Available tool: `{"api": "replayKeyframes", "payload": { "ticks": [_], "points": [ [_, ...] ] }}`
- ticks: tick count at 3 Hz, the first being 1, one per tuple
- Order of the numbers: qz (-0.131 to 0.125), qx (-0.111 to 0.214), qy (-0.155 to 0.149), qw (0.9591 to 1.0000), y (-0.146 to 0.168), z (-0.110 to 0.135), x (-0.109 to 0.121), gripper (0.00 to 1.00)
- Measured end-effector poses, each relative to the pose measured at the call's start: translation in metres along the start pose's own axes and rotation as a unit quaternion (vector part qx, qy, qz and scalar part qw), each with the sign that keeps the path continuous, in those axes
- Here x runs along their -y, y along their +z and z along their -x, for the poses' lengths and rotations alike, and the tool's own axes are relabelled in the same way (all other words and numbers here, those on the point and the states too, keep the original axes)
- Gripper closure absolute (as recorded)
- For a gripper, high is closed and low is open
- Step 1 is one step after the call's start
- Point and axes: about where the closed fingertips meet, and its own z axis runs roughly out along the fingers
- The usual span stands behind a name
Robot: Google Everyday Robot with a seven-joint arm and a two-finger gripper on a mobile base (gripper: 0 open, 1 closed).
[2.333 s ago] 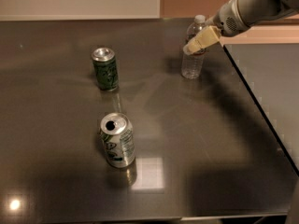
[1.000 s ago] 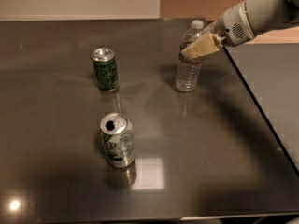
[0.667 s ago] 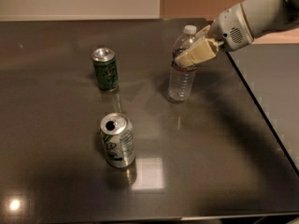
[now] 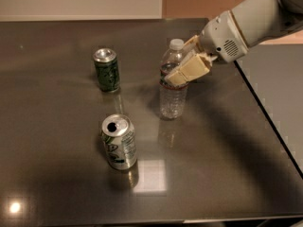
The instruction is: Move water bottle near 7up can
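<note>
The water bottle (image 4: 172, 96) is clear with a white cap and a red-and-white label band. It stands upright near the middle of the dark table. My gripper (image 4: 182, 72) reaches in from the upper right and is shut on the bottle at its label band. The 7up can (image 4: 119, 142) is pale silver-white with green markings and an open top. It stands front left of the bottle, about a can's height away from it.
A dark green can (image 4: 107, 70) with a silver top stands at the back left of the bottle. The dark table (image 4: 222, 164) has its right edge close to the arm, and its front edge runs along the bottom.
My gripper has carried the water bottle from the back right of the table leftward and toward the front, closer to the 7up can. Both cans have stayed in place.
</note>
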Motion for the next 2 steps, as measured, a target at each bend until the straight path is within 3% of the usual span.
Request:
{"api": "replayKeyframes", "payload": {
  "ticks": [2],
  "points": [
    [0.017,0.004,-0.079,0.9967,0.005,0.015,-0.047,1.00]
  ]
}}
